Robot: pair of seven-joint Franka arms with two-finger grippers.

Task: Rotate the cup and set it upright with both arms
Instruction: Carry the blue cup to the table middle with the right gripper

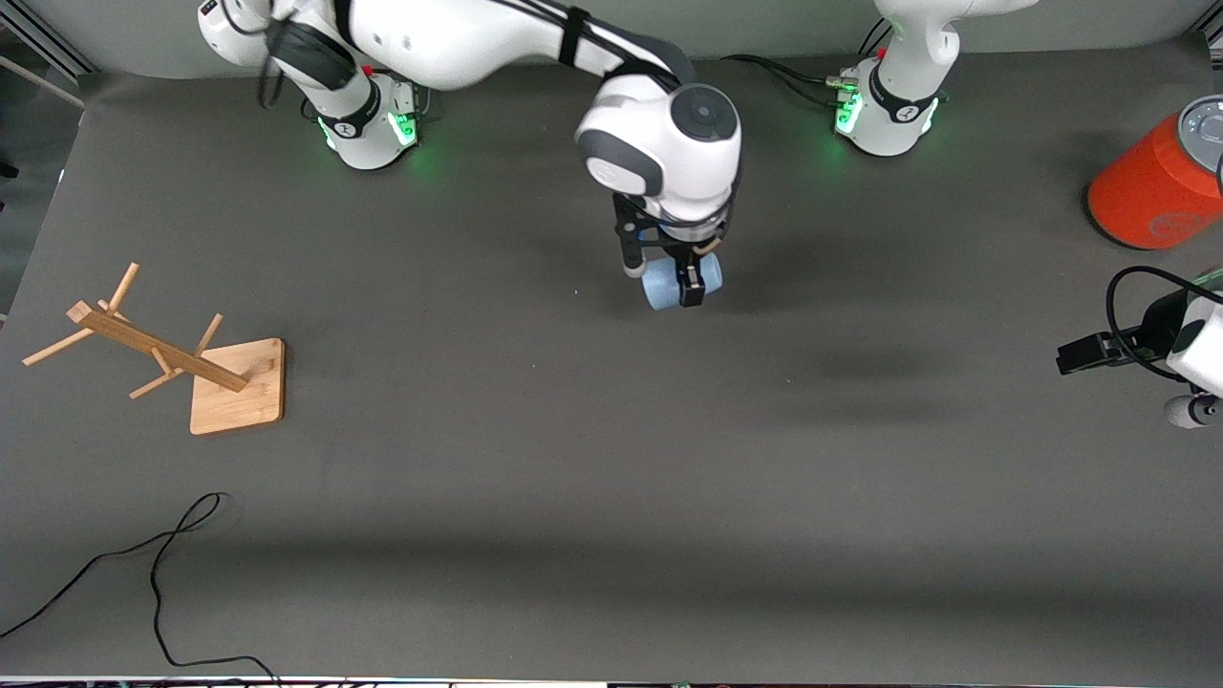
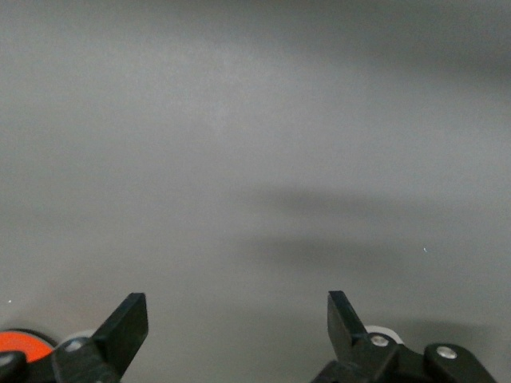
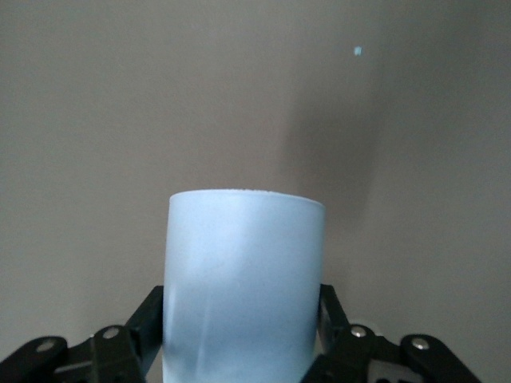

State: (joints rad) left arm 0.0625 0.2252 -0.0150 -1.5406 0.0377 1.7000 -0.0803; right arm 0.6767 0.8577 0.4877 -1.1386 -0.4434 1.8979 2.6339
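Trailing along the camera's edge of the grey table (image 1: 611,535) at the right arm's end lies a thin black cable (image 1: 158,573). Farther back stands an upright bamboo peg rack (image 1: 162,354). At mid-table the right gripper (image 1: 669,277) clamps the small pale blue plastic cup (image 3: 243,279), apparently held sideways, well off the surface. At the left arm's end, the left gripper (image 2: 238,335) waits, jaws wide and empty, near a big orange-red cylinder (image 1: 1151,186).
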